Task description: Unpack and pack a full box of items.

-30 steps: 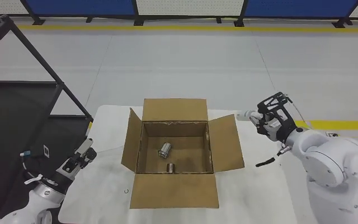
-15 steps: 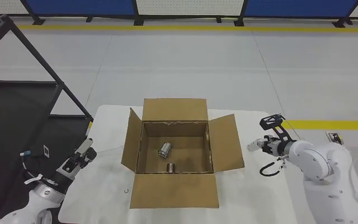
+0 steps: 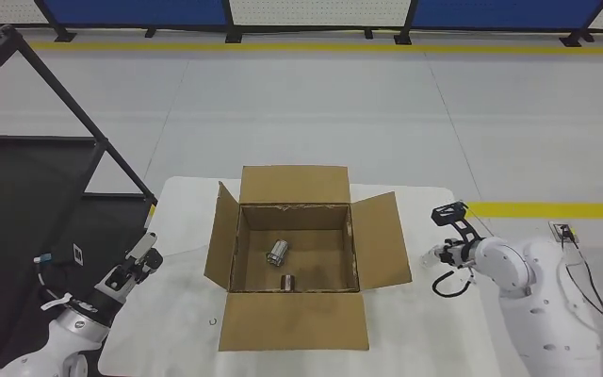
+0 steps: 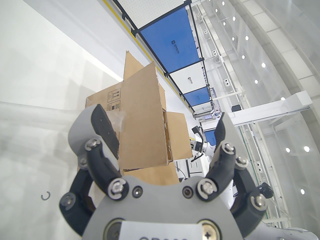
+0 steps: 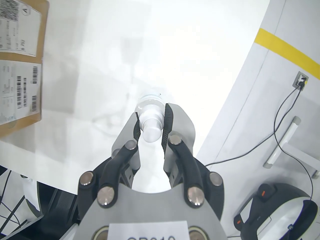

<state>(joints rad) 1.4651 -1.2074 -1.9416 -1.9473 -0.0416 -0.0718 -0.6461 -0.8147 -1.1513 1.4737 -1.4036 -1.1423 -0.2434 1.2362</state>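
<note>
Pale grey floor all round, a yellow line (image 3: 283, 46) across it at the far side, blue panels (image 3: 132, 11) behind that. White surface (image 3: 179, 292) with rounded corners carries the work.

Cardboard box (image 3: 293, 322) at the middle of the surface, upright, all four flaps folded out. Two items lie on its bottom. One is a silvery can-like item (image 3: 277, 251) near the middle, on its side. The other is a small dark item (image 3: 286, 281) just beside it, toward the near wall. They look apart, though both are too small to be sure. White printed labels (image 5: 18, 83) sit on the cardboard face turned toward the right arm.

Right claw (image 5: 151, 112) near the right edge of the surface, well apart from the box's right flap. It is pinching a small bottle (image 5: 149, 128) at the white cap end. The clear body points away from the wrist, down toward the surface. Whether the bottle's base touches the surface I cannot tell.

Left claw (image 4: 161, 116) at the left edge of the surface, well apart from the box and pointed toward its left flap. Fingers spread wide, nothing between them.

Small open metal ring (image 4: 45, 196) lies flat on the surface near the box's near left corner, not touching the cardboard.

Black cable (image 5: 282, 126) runs over the floor past the surface's right edge, up to a floor socket (image 5: 301, 79) beside a yellow stripe.
</note>
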